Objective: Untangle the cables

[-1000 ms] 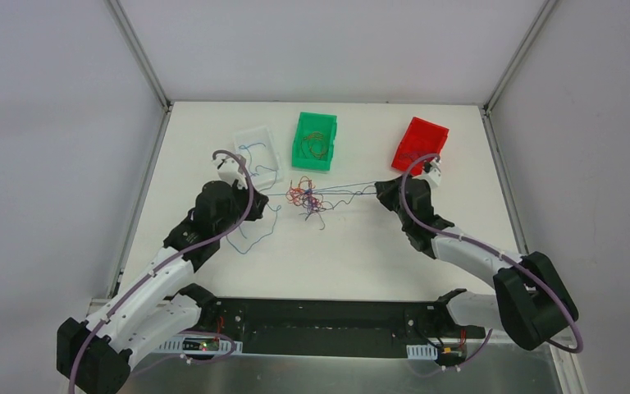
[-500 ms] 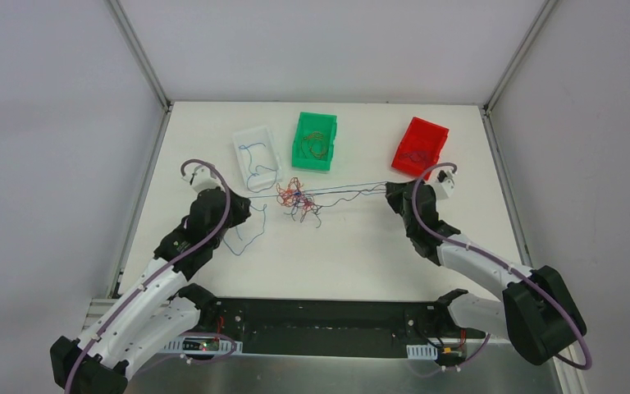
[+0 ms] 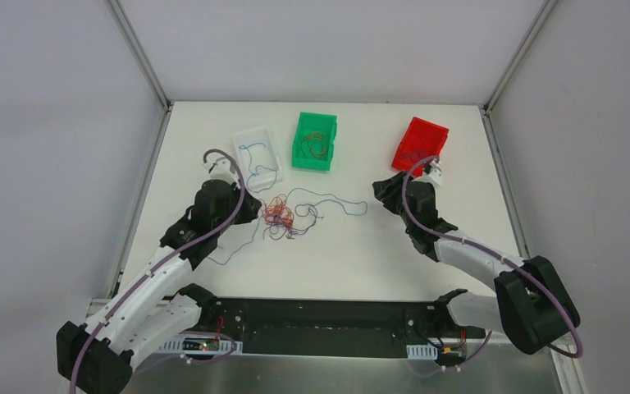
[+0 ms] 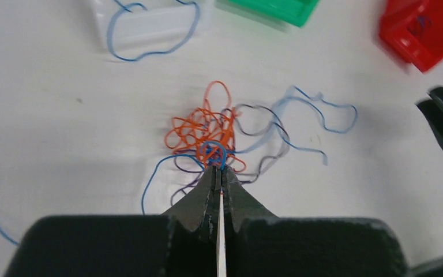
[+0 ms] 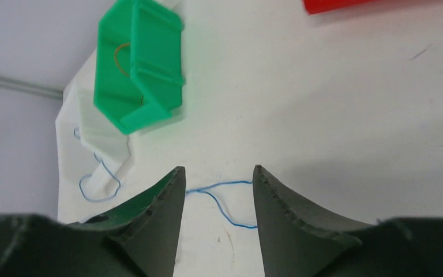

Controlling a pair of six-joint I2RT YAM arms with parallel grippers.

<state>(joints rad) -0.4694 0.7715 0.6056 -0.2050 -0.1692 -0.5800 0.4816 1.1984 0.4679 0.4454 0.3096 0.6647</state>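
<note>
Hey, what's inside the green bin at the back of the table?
The green bin holds a loose coil of thin orange-brown wire. The strands are too fine to count. In the right wrist view, the bin's walls cover most of the inside.

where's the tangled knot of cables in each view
Top external: the knot lies left of the table's middle, at the tip of the left gripper.
Left wrist: the knot is mid-frame, pinched at its near edge by the shut fingers.
Right wrist: not in it; only a loose blue strand shows past the open right gripper.
Shared landmark: the green bin.
</note>
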